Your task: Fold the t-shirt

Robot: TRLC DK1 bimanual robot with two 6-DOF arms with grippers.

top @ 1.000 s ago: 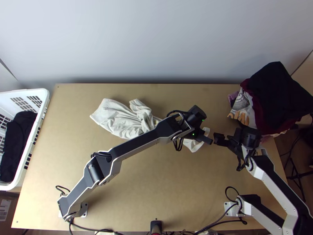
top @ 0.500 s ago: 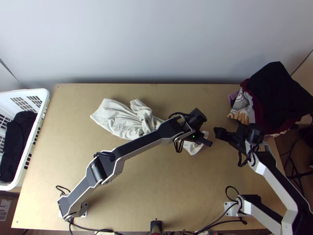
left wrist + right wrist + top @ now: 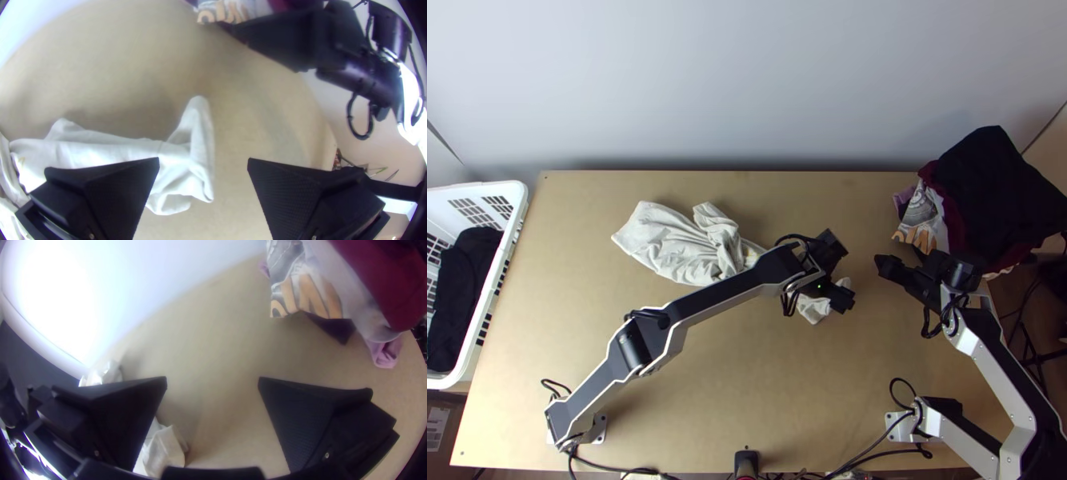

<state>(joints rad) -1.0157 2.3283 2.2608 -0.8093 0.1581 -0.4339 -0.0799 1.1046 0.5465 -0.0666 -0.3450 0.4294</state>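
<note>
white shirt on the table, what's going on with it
Two robot arms are at work on folding the shirt, which lies bunched and twisted across the table. The left gripper is over one end of it with its fingers open. The right gripper is open too, off to the side near the pile of clothes. Neither holds the cloth, and it is not folded yet.

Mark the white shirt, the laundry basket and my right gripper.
White shirt [image 3: 667, 246]: top view, on its bunched cloth.
Laundry basket [image 3: 491, 187]: top view, on the rim.
Right gripper [image 3: 212, 378]: right wrist view, midway between its open fingers.
</note>
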